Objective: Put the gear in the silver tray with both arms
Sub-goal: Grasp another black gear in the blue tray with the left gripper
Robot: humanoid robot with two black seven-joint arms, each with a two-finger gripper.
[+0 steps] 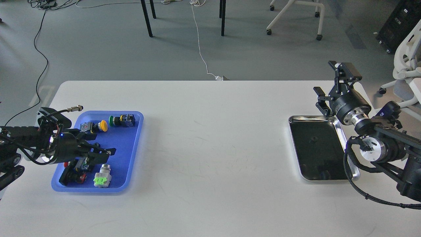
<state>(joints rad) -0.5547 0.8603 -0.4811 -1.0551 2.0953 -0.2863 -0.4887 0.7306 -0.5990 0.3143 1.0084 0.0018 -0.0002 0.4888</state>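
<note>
Left end effector (98, 152) over blue tray (133, 144), fingers among parts; grip state unclear. Right end effector (335, 87) released, above silver tray (294, 144) far edge.

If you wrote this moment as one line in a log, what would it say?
left gripper: low over blue tray, grasp unclear | right gripper: open, empty | silver tray: empty

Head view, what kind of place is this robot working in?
Probably a robotics lab or workshop. A white table holds a blue plastic tray of push-button switches and a silver tray, cables trail over the grey floor, and wheeled office chairs stand behind.
</note>
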